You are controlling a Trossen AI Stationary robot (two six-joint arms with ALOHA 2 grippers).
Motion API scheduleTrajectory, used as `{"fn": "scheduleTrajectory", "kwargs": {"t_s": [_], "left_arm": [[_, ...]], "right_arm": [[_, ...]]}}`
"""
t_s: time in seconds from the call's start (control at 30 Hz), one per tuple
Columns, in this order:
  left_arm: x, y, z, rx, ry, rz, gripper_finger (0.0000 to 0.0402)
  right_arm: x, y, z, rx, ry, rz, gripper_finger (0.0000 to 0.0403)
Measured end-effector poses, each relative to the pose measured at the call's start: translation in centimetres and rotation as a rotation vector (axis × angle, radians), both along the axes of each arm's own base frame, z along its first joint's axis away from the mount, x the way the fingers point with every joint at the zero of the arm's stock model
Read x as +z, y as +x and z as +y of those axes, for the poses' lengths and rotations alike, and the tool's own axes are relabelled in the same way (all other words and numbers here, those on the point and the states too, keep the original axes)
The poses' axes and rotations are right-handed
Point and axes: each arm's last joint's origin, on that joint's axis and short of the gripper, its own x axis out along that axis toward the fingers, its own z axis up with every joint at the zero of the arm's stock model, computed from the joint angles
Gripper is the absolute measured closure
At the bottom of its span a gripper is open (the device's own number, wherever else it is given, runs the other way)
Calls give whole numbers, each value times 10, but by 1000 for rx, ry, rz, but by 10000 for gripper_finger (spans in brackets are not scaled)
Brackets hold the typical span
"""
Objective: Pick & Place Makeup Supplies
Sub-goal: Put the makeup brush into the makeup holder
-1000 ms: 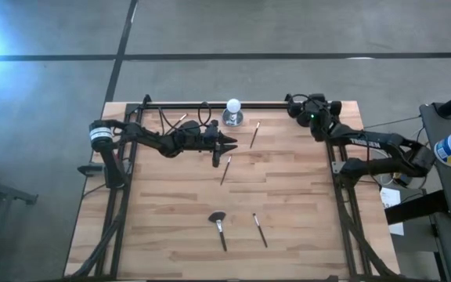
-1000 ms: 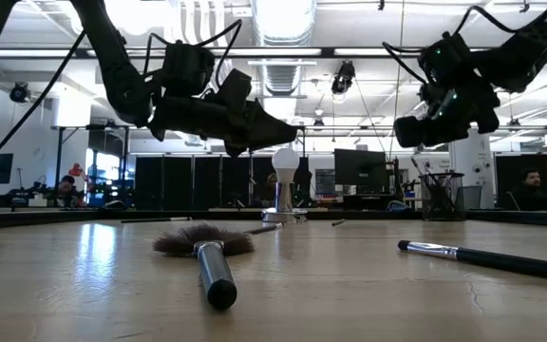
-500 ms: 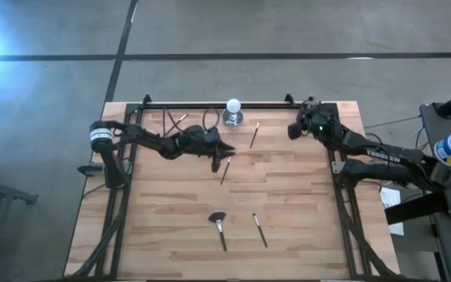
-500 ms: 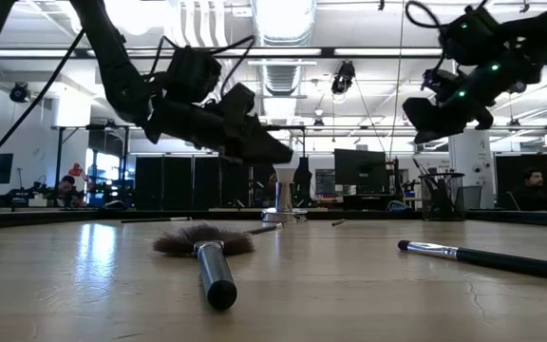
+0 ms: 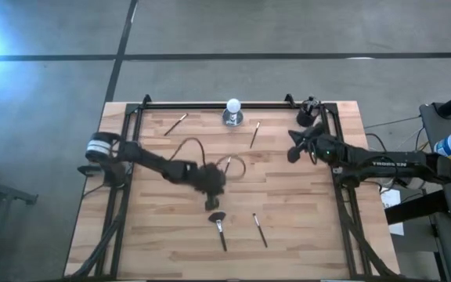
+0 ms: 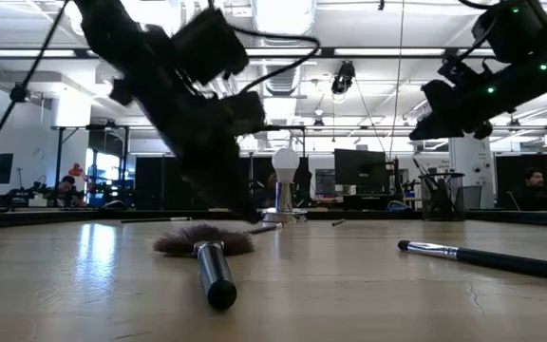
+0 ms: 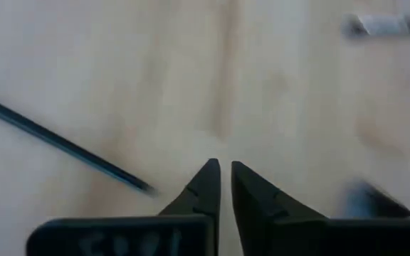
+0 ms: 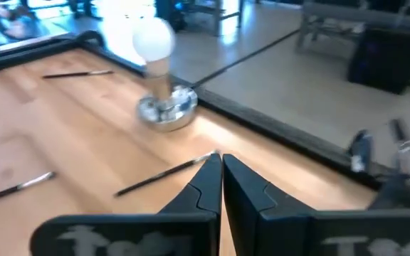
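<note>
Several slim makeup brushes lie flat on the wooden table: a fan-headed brush [image 5: 219, 222] [image 6: 205, 243] near the middle, a thin dark one [image 5: 260, 230] [image 6: 482, 256] to its right, one [image 5: 254, 135] [image 8: 166, 174] near the white ball, one [image 5: 174, 121] far left, and one [image 5: 226, 164] partly under the left arm's cable. My left gripper [image 5: 213, 204] [image 6: 248, 215] [image 7: 225, 169] points down, shut, just on the far side of the fan brush, beside a dark stick [image 7: 62, 142]. My right gripper [image 5: 291, 149] [image 6: 420, 130] [image 8: 219, 162] hangs shut in the air at far right.
A white ball on a silver base [image 5: 232, 110] [image 8: 155, 71] stands at the far edge's middle. A small black cup [image 5: 310, 117] sits near the far right corner. A dark rail [image 5: 210, 104] runs along the far edge. Bare wood lies left and near.
My left gripper has swung from beside the white ball toward the near edge, tipped from level to pointing down, and dropped close to the table by the fan brush. My right gripper has moved from the far right corner toward the near edge. No brush has moved.
</note>
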Motion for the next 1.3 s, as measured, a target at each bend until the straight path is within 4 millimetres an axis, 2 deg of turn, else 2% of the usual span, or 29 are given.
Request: {"fn": "scheduleTrajectory", "kwargs": {"t_s": [0.17,0.4,0.57,0.83,1.03,1.3], "left_arm": [[6,-5,-46,78,-64,66,373],[5,-17,-83,207,-172,98,325],[-5,-19,-98,236,-175,88,293],[-10,-13,-111,209,-222,19,287],[-1,-10,-128,145,-271,-10,287],[-4,-10,-145,109,-262,-9,287]], "right_arm": [[-12,1,17,92,56,-31,394],[-28,-1,45,192,98,-74,394],[-36,-6,66,245,114,-87,394],[-40,-14,89,304,93,-107,394],[-34,-15,96,322,66,-121,394],[-35,-14,99,338,62,-107,394]]}}
